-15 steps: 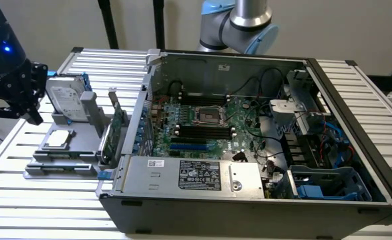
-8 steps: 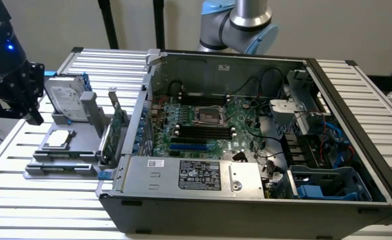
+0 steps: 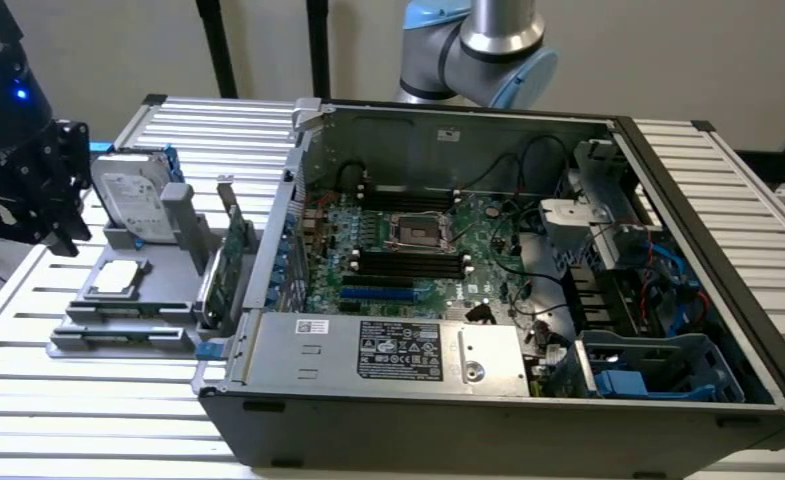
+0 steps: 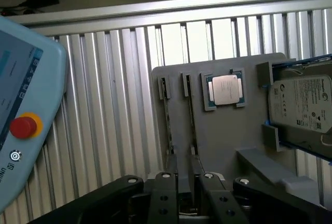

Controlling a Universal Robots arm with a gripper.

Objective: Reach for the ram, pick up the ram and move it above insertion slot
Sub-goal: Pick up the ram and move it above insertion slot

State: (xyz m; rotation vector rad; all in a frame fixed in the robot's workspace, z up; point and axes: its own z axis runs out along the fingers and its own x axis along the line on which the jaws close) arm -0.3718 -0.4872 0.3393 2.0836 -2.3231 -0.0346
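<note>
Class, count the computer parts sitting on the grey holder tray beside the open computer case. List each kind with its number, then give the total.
Ram sticks: 2
Processor chip: 1
Hard drive: 1
Expansion card: 1
Total: 5

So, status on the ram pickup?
Gripper near the tray, not touching the ram. Ram upright in its tray slot beside the processor. Nothing between them.

Soft, even light; pale glare on the slatted table (image 3: pixel 85 410), shadow inside the computer case (image 3: pixel 499 430) at the exterior view's lower right.
</note>
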